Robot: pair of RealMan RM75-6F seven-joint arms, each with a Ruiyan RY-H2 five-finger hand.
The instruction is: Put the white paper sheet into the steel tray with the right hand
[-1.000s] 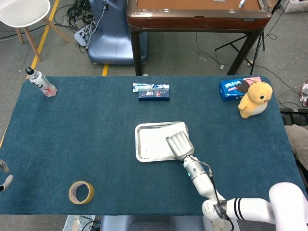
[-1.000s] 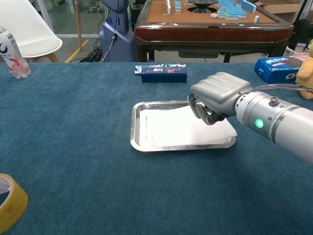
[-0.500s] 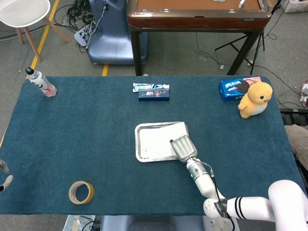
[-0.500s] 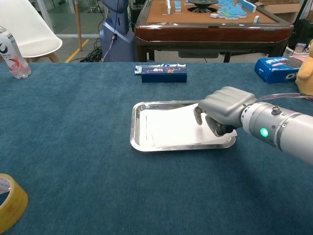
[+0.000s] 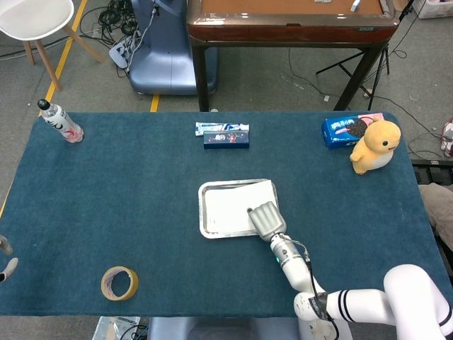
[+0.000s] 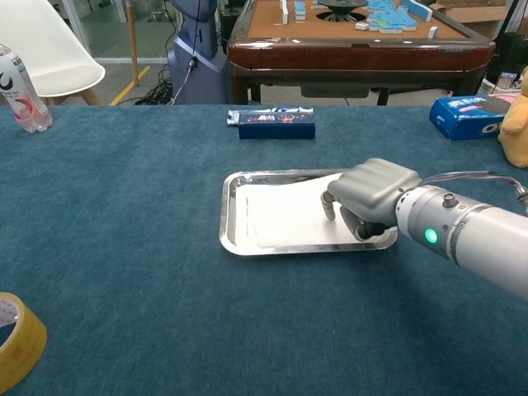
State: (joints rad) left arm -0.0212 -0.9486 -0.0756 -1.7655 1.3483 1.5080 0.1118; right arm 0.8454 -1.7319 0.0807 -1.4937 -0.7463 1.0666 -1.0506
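The table (image 5: 106, 191) is a wide rectangle covered in dark blue, carpet-like cloth with a short nap. Near its middle lies the steel tray (image 5: 204, 210), a shallow shiny rectangle with rounded corners and a raised rim. The white paper sheet (image 5: 228, 207) lies flat inside it, smooth and matte, covering most of the tray floor; its right part is hidden under the hand.

The right hand (image 5: 266, 220), grey with a ribbed back, comes in from the near edge on a silver forearm bearing a green light. It sits over the tray's near right corner with its fingers (image 6: 329, 204) curled downward onto the paper; whether they pinch the sheet or only press on it cannot be told from either view. Of the left hand (image 5: 6, 258) only a pale sliver shows at the left edge of the head view, too little to judge its state.

At the far right corner sit a rounded yellow plush toy (image 5: 375, 146) and, just beside it, a blue biscuit packet (image 5: 340, 130). A flat dark blue box (image 5: 225, 137) lies at the middle of the far edge. A clear plastic bottle (image 5: 61, 122) stands upright at the far left corner. A ring of yellowish tape (image 5: 119, 282) rests near the near edge, left of centre; the chest view cuts it off.
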